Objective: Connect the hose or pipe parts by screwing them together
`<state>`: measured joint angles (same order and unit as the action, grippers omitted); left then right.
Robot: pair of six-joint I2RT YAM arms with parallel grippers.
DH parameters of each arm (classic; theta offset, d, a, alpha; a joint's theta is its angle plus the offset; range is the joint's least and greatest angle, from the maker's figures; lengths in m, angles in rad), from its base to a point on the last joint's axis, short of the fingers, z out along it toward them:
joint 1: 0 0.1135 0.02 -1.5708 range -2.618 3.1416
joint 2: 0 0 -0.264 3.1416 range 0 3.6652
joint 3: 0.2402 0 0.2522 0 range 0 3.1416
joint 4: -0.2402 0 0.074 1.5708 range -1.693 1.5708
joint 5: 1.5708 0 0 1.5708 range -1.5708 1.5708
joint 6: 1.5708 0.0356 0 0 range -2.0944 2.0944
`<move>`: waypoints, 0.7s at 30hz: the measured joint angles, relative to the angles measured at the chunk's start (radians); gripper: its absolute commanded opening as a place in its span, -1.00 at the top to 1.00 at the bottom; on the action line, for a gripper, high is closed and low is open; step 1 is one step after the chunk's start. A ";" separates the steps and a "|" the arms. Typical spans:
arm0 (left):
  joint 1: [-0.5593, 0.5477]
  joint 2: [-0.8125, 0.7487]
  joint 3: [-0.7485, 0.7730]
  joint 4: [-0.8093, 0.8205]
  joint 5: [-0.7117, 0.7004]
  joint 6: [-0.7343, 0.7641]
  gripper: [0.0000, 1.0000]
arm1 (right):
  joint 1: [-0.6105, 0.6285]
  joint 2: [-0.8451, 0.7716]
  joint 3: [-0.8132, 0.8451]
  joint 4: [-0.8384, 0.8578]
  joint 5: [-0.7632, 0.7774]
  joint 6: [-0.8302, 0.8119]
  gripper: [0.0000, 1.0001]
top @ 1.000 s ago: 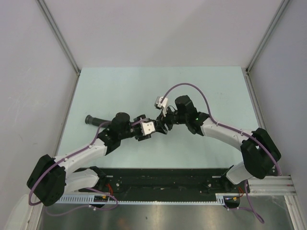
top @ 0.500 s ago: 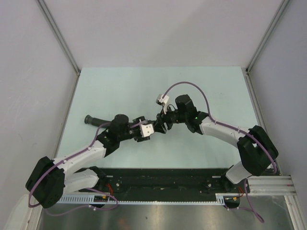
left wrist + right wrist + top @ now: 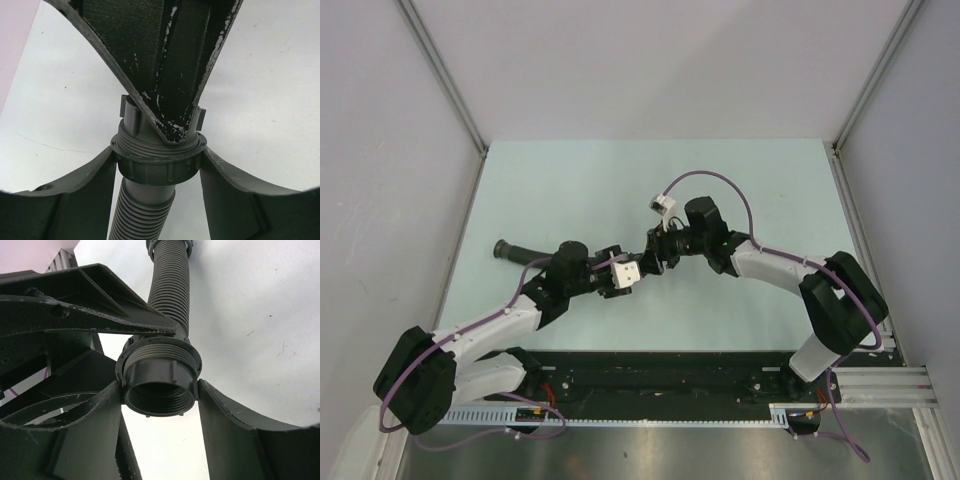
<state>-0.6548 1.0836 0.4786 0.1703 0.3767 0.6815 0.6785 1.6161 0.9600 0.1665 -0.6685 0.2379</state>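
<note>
The two hose or pipe parts are held together above the table's middle. A black corrugated tube (image 3: 512, 250) trails left over the table. My left gripper (image 3: 159, 159) is shut on the tube's ribbed collared end (image 3: 159, 174), with the ribbed tube (image 3: 142, 215) hanging below. My right gripper (image 3: 160, 392) is shut on the knurled ring nut (image 3: 159, 371), whose threaded bore faces the right wrist camera. The nut sits against the collar's threaded flange (image 3: 161, 351). In the top view the left gripper (image 3: 638, 267) and right gripper (image 3: 654, 260) meet tip to tip.
The pale green table (image 3: 750, 180) is bounded by grey walls and slanted aluminium posts (image 3: 445, 75). A black rail (image 3: 650, 372) runs along the near edge between the arm bases. A purple cable (image 3: 705, 180) loops above the right wrist.
The right arm's wrist has rolled with the ring nut, its white camera block shifting up and right and its elbow moving inward. The left arm has barely moved.
</note>
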 measured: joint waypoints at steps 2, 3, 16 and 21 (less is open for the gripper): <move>0.000 0.000 0.000 0.005 -0.001 0.000 1.00 | -0.006 0.003 0.000 0.007 -0.006 0.031 1.00; 0.000 0.000 0.000 0.008 -0.002 0.000 0.99 | -0.009 0.004 0.000 0.011 -0.010 0.045 1.00; 0.000 0.000 -0.010 0.029 -0.004 0.010 1.00 | -0.031 0.053 0.014 0.046 -0.039 0.217 1.00; 0.000 -0.005 -0.024 0.036 0.000 0.030 0.99 | -0.035 0.077 0.031 0.028 -0.066 0.260 1.00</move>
<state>-0.6548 1.0786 0.4545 0.2062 0.3767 0.7116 0.6430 1.6928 0.9905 0.1944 -0.7349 0.4976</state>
